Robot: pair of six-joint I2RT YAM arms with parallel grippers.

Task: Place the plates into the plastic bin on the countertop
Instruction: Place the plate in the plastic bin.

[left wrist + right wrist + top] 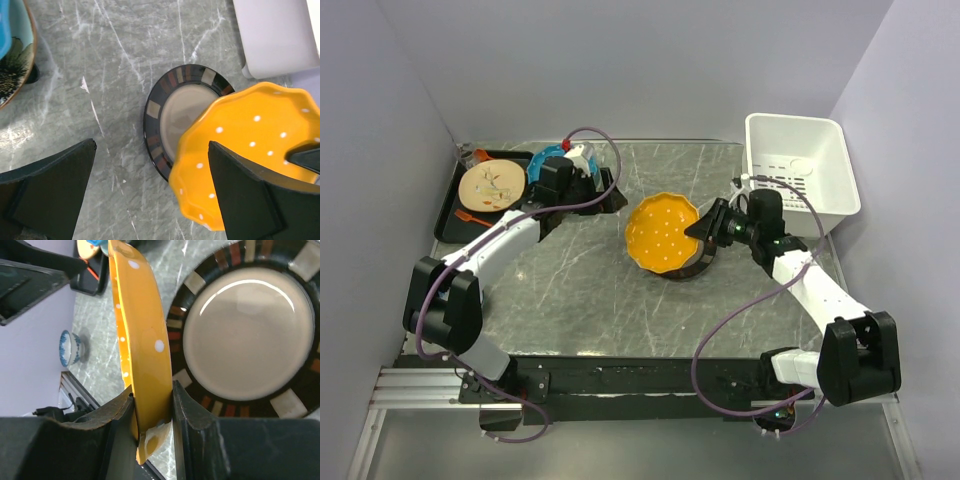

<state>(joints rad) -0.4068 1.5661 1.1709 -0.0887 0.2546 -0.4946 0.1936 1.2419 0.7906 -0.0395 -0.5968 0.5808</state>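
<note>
The right arm's jaws are clamped on the rim of the scalloped orange plate with white dots [142, 335] and hold it tilted on edge. Just beyond their tips, a round cream plate with a black-striped rim [245, 340] lies flat on the grey veined stone bench [580, 290]. The deep white plastic bin [790, 120] stands close behind these jaws, on the side away from the held plate, so I judge this arm far the nearer for the drop. The left arm's jaws gape empty, across both plates from the bin.
</note>
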